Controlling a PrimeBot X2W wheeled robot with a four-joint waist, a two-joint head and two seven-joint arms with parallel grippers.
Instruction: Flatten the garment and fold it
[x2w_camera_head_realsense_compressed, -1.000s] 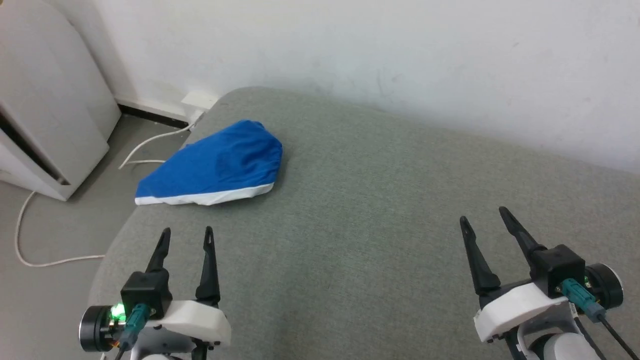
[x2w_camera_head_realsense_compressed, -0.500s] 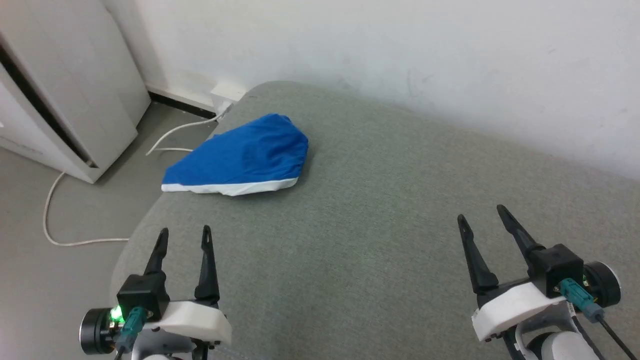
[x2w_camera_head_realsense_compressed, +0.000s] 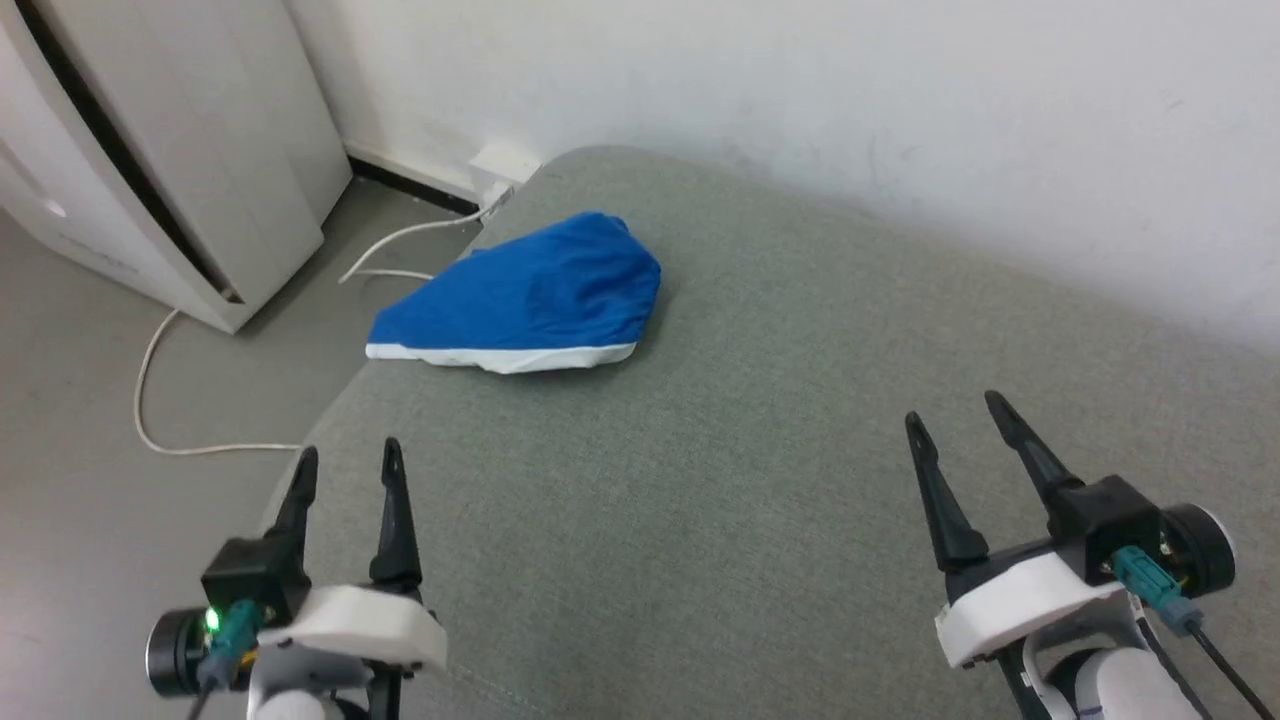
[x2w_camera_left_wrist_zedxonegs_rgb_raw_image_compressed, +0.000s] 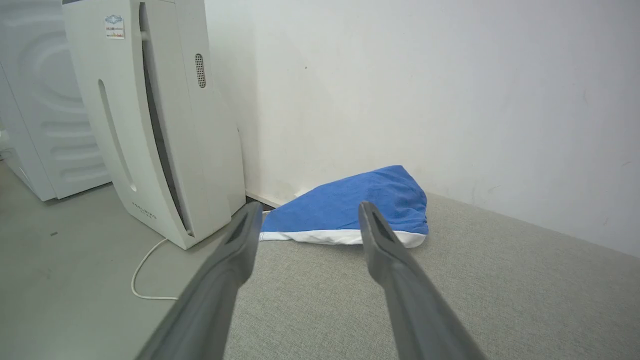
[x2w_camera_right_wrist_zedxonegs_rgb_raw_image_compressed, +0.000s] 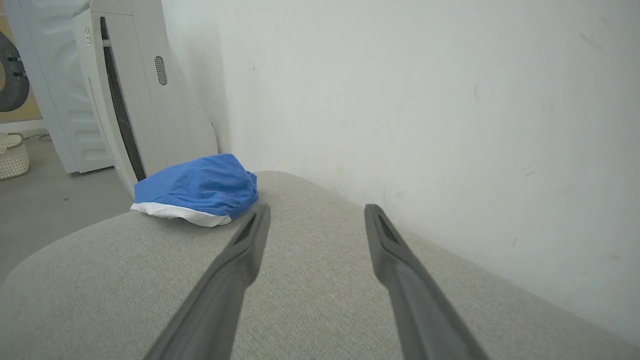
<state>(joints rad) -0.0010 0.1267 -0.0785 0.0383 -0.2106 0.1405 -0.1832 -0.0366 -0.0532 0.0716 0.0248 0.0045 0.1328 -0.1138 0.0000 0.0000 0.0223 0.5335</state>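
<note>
The garment (x2w_camera_head_realsense_compressed: 530, 292) is a bunched heap of royal-blue cloth with a white hem band along its near edge, lying on the far left corner of the grey padded surface (x2w_camera_head_realsense_compressed: 760, 420). It also lies ahead of the fingers in the left wrist view as garment (x2w_camera_left_wrist_zedxonegs_rgb_raw_image_compressed: 350, 210), and to the left in the right wrist view as garment (x2w_camera_right_wrist_zedxonegs_rgb_raw_image_compressed: 197, 187). My left gripper (x2w_camera_head_realsense_compressed: 345, 458) hovers open at the lower left, well short of it. My right gripper (x2w_camera_head_realsense_compressed: 955, 412) stands open at the lower right, far from the cloth. Both hold nothing.
A white floor appliance (x2w_camera_head_realsense_compressed: 170, 160) stands left of the surface, with a white cable (x2w_camera_head_realsense_compressed: 150, 400) looping over the grey floor. A white wall (x2w_camera_head_realsense_compressed: 850, 90) runs right behind the padded surface. The surface's rounded left edge (x2w_camera_head_realsense_compressed: 320, 450) lies beside my left gripper.
The head camera has turned left, so the whole picture shifted right. The garment lies as it did. Both grippers keep their open stance.
</note>
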